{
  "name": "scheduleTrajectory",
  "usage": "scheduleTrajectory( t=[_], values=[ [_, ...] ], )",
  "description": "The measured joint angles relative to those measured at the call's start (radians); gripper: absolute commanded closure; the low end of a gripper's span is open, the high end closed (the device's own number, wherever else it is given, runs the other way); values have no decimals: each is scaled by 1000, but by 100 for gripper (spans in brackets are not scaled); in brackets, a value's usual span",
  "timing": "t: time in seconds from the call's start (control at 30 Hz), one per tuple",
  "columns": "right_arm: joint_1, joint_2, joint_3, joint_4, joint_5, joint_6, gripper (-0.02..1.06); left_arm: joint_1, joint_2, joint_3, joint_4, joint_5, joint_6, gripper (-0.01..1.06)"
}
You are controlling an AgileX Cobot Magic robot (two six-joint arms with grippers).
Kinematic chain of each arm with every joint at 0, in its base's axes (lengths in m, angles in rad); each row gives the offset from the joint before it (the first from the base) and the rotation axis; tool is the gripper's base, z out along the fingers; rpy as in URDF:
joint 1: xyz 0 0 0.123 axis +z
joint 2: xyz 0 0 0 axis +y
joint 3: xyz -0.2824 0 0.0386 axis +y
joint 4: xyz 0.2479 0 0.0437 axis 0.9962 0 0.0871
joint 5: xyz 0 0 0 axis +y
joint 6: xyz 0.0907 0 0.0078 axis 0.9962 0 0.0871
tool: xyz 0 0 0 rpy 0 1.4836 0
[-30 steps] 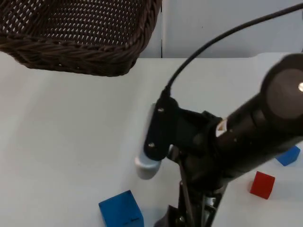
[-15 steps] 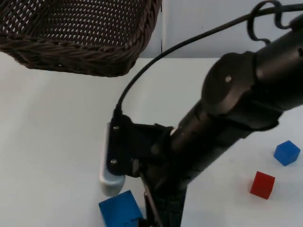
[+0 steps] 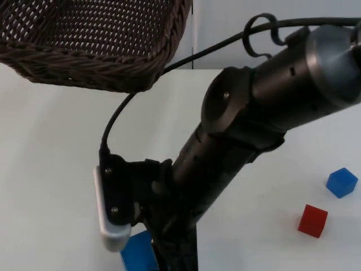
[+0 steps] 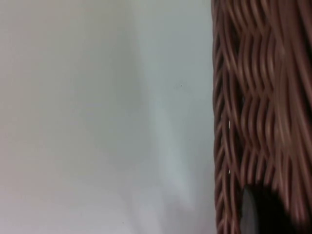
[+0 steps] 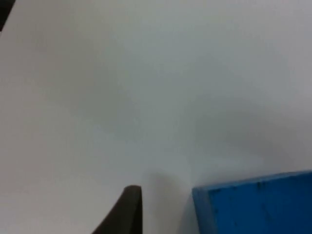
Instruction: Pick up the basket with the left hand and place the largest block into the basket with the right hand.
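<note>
The brown wicker basket [image 3: 96, 45] hangs above the table at the far left. My left gripper [image 4: 265, 217] is shut on its woven wall [image 4: 258, 97]. The largest block, a blue cube [image 3: 135, 254], sits near the front edge, partly hidden under my right arm [image 3: 254, 118]. My right gripper [image 3: 169, 264] is low beside it and open. One black fingertip [image 5: 127, 212] stands a short gap from the cube's face [image 5: 258, 207], not touching it.
A small blue block [image 3: 341, 182] and a small red block [image 3: 312, 220] lie on the white table at the right. The grey partition wall [image 3: 254, 28] stands behind the table.
My right arm has swung left and down across the table, and now covers part of the large blue cube. The basket has stayed where it was.
</note>
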Motion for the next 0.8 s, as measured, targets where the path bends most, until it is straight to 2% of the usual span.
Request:
scheduleTrajectory(
  t=[0.2, 0.3, 0.33, 0.4, 0.43, 0.5, 0.53, 0.57, 0.6, 0.67, 0.7, 0.73, 0.8],
  values=[
    [0, 16, -5, -33, 10, -22, 5, 0, 0, 0, 0, 0, -4, 105],
    [0, 20, -5, -51, 13, -15, 15, 0, 0, 0, 0, 0, -6, 105],
    [0, 20, -5, -56, 15, -15, 15, 0, 0, 0, 0, 0, -6, 105],
    [0, 21, -5, -58, 15, -11, 36, 0, 0, 0, 0, 0, -6, 105],
    [0, 21, -5, -58, 15, -9, 41, 0, 0, 0, 0, 0, -6, 105],
    [0, 21, -5, -58, 9, -7, 63, 0, 0, 0, 0, 0, -6, 105],
    [0, 21, -5, -58, 7, -5, 63, 0, 0, 0, 0, 0, -6, 105],
    [0, 21, -5, -58, 7, 0, 68, 0, 0, 0, 0, 0, -6, 105],
    [0, 21, -5, -58, 5, 5, 82, 0, 0, 0, 0, 0, -6, 105],
    [0, 21, -5, -58, 5, 11, 98, 0, 0, 0, 0, 0, -6, 105],
    [0, 21, -5, -58, 5, 20, 98, 0, 0, 0, 0, 0, -6, 105],
    [0, 21, -5, -58, 5, 32, 105, 0, 0, 0, 0, 0, -6, 105],
    [0, 21, -5, -60, 12, 55, 105, 0, 0, 0, 0, 0, -6, 105]
  ],
)
